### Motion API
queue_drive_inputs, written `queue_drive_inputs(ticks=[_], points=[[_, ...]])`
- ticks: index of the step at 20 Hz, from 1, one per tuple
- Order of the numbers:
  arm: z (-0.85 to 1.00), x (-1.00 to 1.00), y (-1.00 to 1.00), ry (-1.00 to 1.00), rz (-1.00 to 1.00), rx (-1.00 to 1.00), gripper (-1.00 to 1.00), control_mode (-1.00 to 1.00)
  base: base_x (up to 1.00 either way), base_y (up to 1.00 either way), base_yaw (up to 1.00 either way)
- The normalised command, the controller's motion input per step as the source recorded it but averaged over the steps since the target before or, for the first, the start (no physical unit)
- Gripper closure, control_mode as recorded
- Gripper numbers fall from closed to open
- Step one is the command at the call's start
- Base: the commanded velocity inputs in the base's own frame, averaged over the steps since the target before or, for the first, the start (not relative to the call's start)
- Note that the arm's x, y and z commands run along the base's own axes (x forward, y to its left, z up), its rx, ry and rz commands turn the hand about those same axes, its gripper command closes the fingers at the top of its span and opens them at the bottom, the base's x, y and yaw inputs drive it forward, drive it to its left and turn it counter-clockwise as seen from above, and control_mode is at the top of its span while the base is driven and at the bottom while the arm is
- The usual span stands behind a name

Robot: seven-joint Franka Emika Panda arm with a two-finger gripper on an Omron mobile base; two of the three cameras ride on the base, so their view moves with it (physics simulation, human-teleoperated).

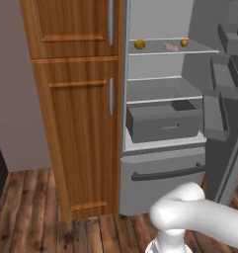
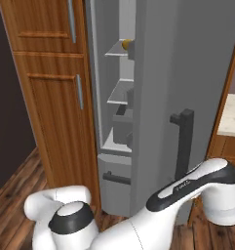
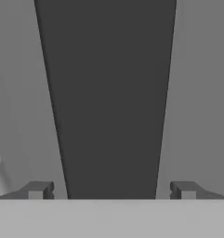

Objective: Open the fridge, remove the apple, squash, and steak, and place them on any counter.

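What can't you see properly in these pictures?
- Right base view: the open fridge door hides most of the top shelf, so one yellow-orange bit shows.
- Left base view: the steak is too small for detail.
- Hand view: the dark handle is cut off at the top, between the open gripper fingertips.

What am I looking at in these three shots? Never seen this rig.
It is a rendered kitchen with a white robot arm on a base that can drive. Two cameras ride on the base, behind the arm to its left and right; the third sits on the hand and looks along the tool.

The grey fridge stands open beside a wooden cabinet. On its top shelf lie a yellow-orange squash, a pink steak and a small apple.

In the hand view the tool's two fingertips stand wide apart on either side of the door's dark bar handle. They do not pinch it, so nothing is held.
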Motion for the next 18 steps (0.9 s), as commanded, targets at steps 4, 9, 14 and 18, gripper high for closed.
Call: queue_drive_inputs(ticks=[4, 9, 14, 18], points=[[-0.17, -0.23, -0.16, -0.02, 0.04, -0.02, -1.0, -1.0, 0.0, 0.0, 0.0], [-0.24, -0.52, -0.13, 0.0, -0.26, 0.0, -1.0, -1.0, 0.0, 0.0, 0.0], [-0.16, -0.66, -0.03, 0.02, -0.54, 0.01, -1.0, -1.0, 0.0, 0.0, 0.0], [0.0, -0.99, 0.38, -0.02, -0.58, 0.0, -1.0, -1.0, 0.0, 0.0, 0.0]])
